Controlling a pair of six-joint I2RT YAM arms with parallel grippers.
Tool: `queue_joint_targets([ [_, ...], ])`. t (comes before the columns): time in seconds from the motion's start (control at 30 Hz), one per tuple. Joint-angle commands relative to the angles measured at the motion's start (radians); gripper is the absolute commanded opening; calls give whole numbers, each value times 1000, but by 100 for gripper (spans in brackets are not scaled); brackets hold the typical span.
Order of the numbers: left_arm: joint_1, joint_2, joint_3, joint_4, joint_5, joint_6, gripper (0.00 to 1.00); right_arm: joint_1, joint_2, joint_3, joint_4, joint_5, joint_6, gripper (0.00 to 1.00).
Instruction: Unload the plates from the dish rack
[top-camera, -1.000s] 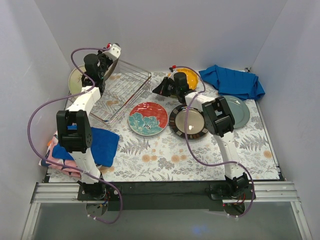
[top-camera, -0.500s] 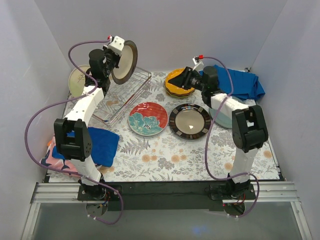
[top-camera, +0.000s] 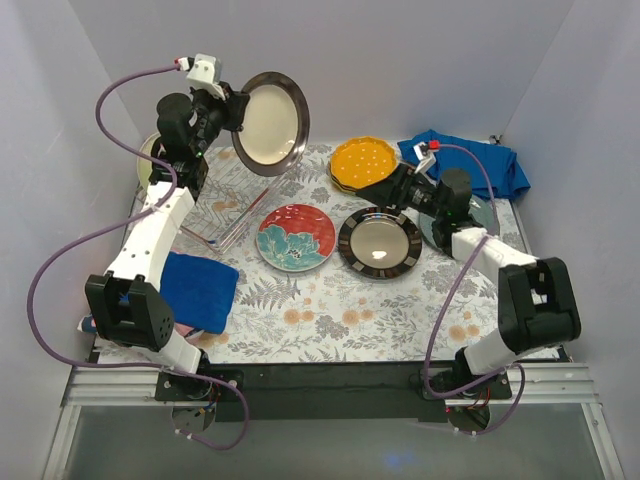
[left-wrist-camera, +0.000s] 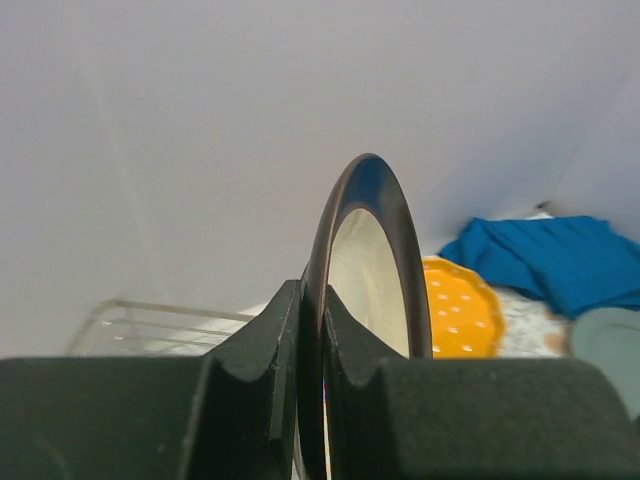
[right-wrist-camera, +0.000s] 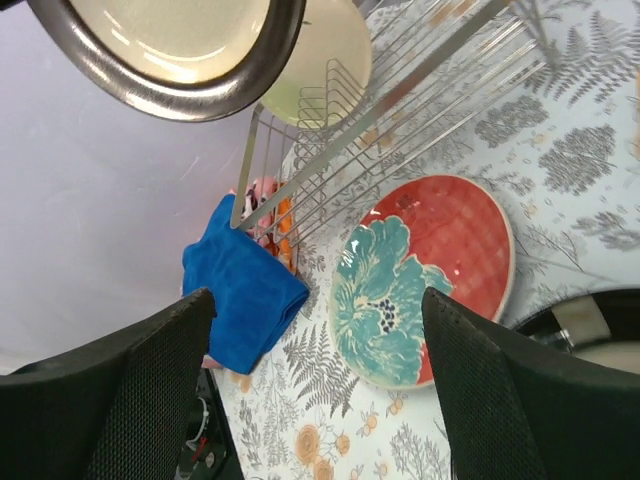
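**Left gripper (top-camera: 228, 112) holds a dark-rimmed cream plate (top-camera: 272, 122) aloft by the dish rack (top-camera: 235, 195)**

Nearest us, on the fern-print table (top-camera: 330, 310), a folded blue cloth (top-camera: 200, 290) lies at the left, beside the left arm. Farther in, two plates lie flat side by side at the centre, close but apart: the teal-red floral plate (top-camera: 295, 237) and the dark-rimmed glossy plate (top-camera: 378, 243). To their right we see a grey-teal plate (top-camera: 489, 216), partly hidden by the right arm. The right gripper (top-camera: 398, 186) hangs well above the table, between the glossy plate and the orange dotted plate (top-camera: 360, 160). Its wrist camera shows its fingers (right-wrist-camera: 130, 390) spread wide with nothing between them.

Left of centre, the dish rack, a silver wire basket, sits askew on the table. A pale plate (top-camera: 147, 165) shows at its far left side, and we cannot tell whether it stands inside the wires. A second blue cloth (top-camera: 470, 162) is heaped in the far right corner.

Highest and farthest, the left gripper pinches the rim of the dark-rimmed cream plate. The plate is held on edge in the air near the rack's far corner, its face turned towards the table's centre.
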Motion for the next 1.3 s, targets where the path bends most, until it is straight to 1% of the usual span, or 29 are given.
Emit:
queue_joint_targets([
  [0.0, -59, -86, -27, 103, 92, -216, 0, -65, -196, -151, 58, 27, 42, 89],
  [0.07, -67, -79, -52, 110, 122, -307, 0, -98, -263, -197, 23, 56, 47, 89],
  [0.1, -68, -85, -71, 141, 151, -337, 0, -140, -328, -211, 1, 67, 39, 89],
  [0.13, -75, -93, -139, 168, 159, -368, 0, -161, -361, -233, -22, 91, 24, 89],
  [0.17, -79, -104, -174, 202, 170, -424, 0, -183, -395, -234, -94, 108, -20, 89],
  [0.2, -84, -110, -214, 266, 181, -444, 0, -227, -448, -231, -141, 123, -41, 89],
  [0.27, -111, -115, -277, 293, 181, -464, 0, -253, -499, -234, -226, 151, -67, 89],
  [0.3, -122, -110, -288, 291, 179, -475, 0, -307, -543, -240, -237, 150, -68, 89],
  [0.37, -151, -95, -320, 296, 175, -494, 0, -321, -579, -251, -261, 128, -76, 90],
  [0.4, -159, -90, -331, 307, 179, -526, 0, -330, -600, -251, -275, 111, -81, 89],
  [0.57, -229, -41, -368, 324, 196, -576, 0, -356, -645, -263, -320, 85, -90, 89],
  [0.7, -268, 0, -420, 409, 214, -628, 0, -387, -666, -259, -324, 57, -82, 90],
  [0.8, -321, 39, -452, 466, 215, -644, 0, -391, -677, -256, -326, 64, -81, 89],
  [1.0, -366, 123, -460, 526, 196, -676, 0, -393, -680, -260, -324, 71, -76, 89],
  [1.13, -388, 210, -446, 552, 216, -695, 0, -395, -699, -265, -324, 82, -71, 89],
  [1.27, -397, 269, -449, 618, 233, -724, 0, -395, -702, -263, -324, 91, -70, 89],
])
